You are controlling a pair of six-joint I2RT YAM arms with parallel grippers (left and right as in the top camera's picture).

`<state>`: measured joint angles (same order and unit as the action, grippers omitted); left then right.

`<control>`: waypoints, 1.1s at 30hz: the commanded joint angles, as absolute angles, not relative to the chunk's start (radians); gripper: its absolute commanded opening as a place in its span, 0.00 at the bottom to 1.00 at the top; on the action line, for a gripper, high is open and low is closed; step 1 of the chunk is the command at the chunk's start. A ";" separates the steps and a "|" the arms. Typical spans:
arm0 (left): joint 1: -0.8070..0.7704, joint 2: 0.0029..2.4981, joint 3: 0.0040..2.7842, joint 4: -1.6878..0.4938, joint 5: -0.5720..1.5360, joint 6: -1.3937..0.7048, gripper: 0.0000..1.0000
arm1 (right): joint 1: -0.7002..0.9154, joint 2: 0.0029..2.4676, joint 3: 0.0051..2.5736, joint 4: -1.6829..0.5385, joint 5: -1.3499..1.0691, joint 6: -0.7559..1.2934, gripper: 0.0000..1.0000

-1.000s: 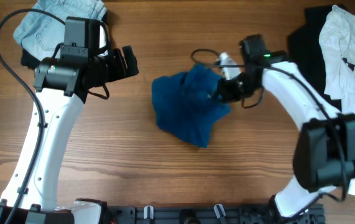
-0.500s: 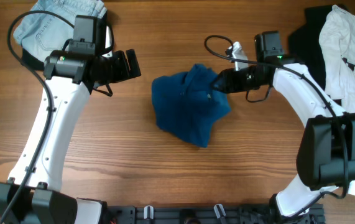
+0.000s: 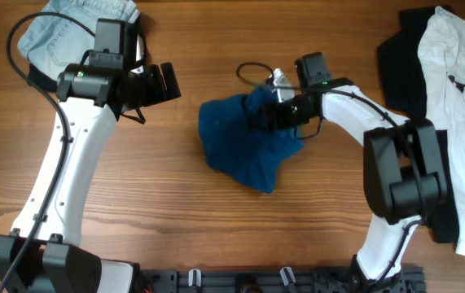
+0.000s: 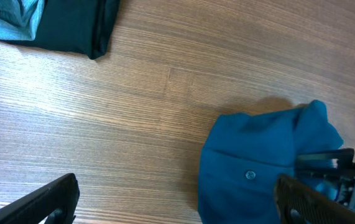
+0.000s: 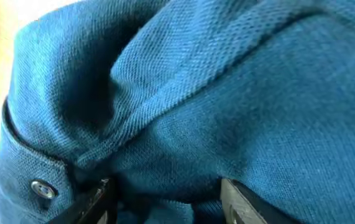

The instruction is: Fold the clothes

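The deep-blue shirt (image 3: 244, 150) lies crumpled in the middle of the wooden table. My right gripper (image 3: 263, 115) is pushed into its upper right part. In the right wrist view the knit cloth (image 5: 227, 93) fills the picture, a button (image 5: 42, 188) shows at the lower left, and my right gripper (image 5: 165, 202) stands open with a bunched fold between its fingers (image 5: 239, 196). My left gripper (image 3: 169, 81) hangs open over bare wood left of the shirt (image 4: 258, 168). Nothing lies between the fingers of my left gripper (image 4: 177, 208).
Pale-blue denim (image 3: 61, 32) on a black piece (image 4: 71, 25) lies at the back left, behind the left arm. A white tee with black print (image 3: 452, 98) over black cloth (image 3: 403, 57) covers the right edge. Cables loop above the right wrist.
My right gripper has opened and moved left from the shirt's right edge into its upper folds. The left arm has swung slightly and then held still.
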<state>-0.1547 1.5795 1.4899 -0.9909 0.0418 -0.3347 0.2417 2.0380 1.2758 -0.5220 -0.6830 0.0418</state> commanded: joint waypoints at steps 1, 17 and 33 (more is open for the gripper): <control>-0.149 1.608 1.489 -0.989 0.064 -0.319 1.00 | 0.203 2.161 1.250 -0.511 -0.557 0.101 0.58; -0.433 1.679 1.484 -0.983 0.295 -0.249 1.00 | -0.010 1.706 1.576 -0.622 -0.737 0.214 1.00; -0.591 2.087 1.410 -0.943 0.107 -0.291 0.04 | -0.165 1.685 1.575 -0.687 -0.757 0.212 0.93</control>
<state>-0.6125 2.0098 1.4174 -0.9394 0.2676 -0.3092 -0.1684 1.6810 1.5768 -0.6849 -0.7616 0.2161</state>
